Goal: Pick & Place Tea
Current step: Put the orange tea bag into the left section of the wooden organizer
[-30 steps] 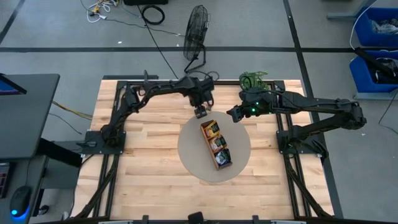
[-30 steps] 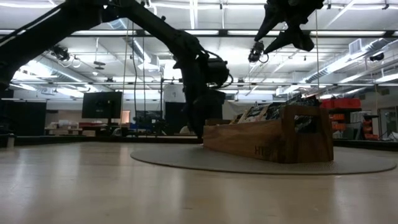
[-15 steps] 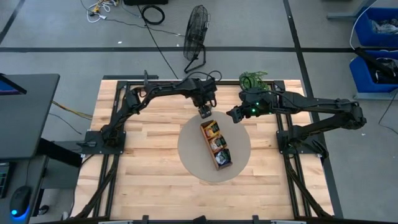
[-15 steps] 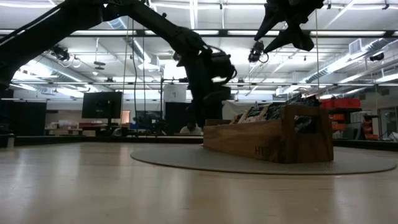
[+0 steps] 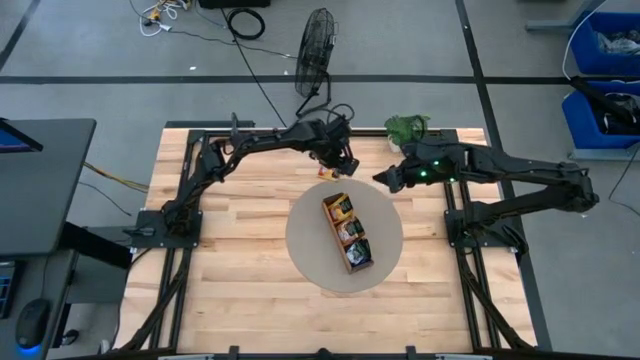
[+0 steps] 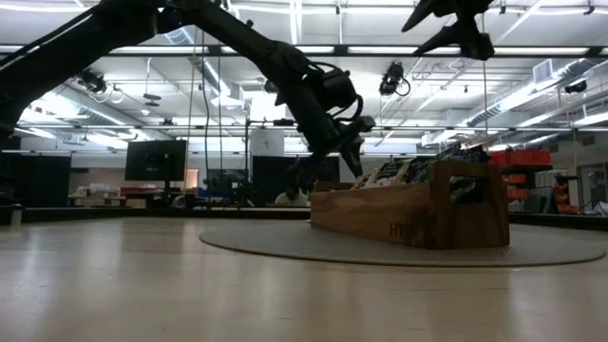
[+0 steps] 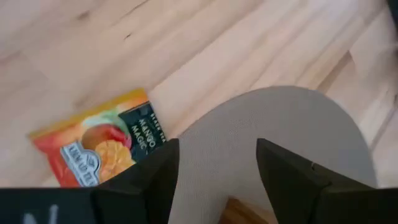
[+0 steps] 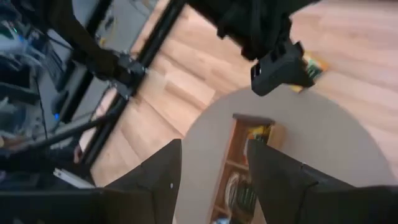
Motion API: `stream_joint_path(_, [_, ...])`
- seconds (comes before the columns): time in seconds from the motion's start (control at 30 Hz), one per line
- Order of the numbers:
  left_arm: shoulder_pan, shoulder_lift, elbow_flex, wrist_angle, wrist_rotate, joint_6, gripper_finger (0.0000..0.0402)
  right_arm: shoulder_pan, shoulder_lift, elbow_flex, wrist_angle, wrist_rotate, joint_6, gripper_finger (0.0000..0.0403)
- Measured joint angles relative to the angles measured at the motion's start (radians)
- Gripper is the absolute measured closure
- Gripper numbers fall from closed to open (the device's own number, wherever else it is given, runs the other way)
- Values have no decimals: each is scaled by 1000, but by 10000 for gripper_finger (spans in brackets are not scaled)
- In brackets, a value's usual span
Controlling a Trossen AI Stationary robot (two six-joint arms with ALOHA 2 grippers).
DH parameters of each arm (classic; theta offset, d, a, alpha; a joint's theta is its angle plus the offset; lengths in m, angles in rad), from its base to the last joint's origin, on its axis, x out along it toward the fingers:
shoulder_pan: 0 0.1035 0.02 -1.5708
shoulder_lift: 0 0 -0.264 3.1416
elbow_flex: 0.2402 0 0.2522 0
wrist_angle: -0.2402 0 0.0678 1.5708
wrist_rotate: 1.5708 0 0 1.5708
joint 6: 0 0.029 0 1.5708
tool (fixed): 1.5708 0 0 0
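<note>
Butcher-block table [image 5: 230, 260]; round mat [image 5: 385, 240] centre, tray [image 5: 346, 233] with tea on it. One sachet [image 7: 93, 146] off mat at 11 o'clock. Left gripper [image 5: 345, 165] above, parted, empty; right gripper [image 5: 385, 178] at 1 o'clock, parted, empty. Fan [image 5: 316, 45] on floor beyond.

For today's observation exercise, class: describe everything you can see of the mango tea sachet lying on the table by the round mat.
The mango tea sachet is a small, flat packet with an orange-yellow edge, a red-orange mango picture and a dark green panel with white lettering. It looks glossy. It lies flat and askew on the bare wooden table, just off the edge of the round grey-beige mat. The open left gripper hovers above it without touching; nothing holds it.
</note>
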Motion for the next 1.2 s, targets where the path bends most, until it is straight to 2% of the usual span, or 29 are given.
stream_joint_path(0.13, [26, 0, -13, -25, 63, -13, 223, 0, -39, 0, -12, 37, -25, 213])
stream_joint_path(0.27, [58, -7, -13, -75, 205, 65, 316, 0, -51, 0, -22, 38, -56, 213])
stream_joint_path(0.33, [77, -12, -11, -122, 236, 144, 373, 0, -51, 0, -31, 38, -74, 213])
stream_joint_path(0.37, [89, -12, -5, -170, 238, 161, 386, 0, -51, 0, -37, 38, -80, 213])
stream_joint_path(0.5, [131, -13, -1, -302, 156, 212, 396, 0, -51, 0, -55, 43, -117, 213])
stream_joint_path(0.57, [156, -13, 0, -332, 149, 234, 398, 0, -51, 0, -58, 63, -126, 213])
stream_joint_path(0.8, [181, -9, 0, -474, 14, 511, 399, 0, -51, 0, -65, 90, -145, 213])
stream_joint_path(0.87, [177, -2, 0, -470, -42, 536, 400, 0, -51, 0, -65, 90, -144, 213])
stream_joint_path(0.93, [178, 0, 0, -476, -45, 574, 400, 0, -51, 0, -65, 90, -142, 213])
stream_joint_path(1.1, [180, -14, 1, -459, -69, 783, 400, 0, -50, 0, -65, 95, -134, 213])
stream_joint_path(1.2, [183, -41, 1, -373, -64, 780, 400, 0, -50, 0, -65, 116, -118, 213])
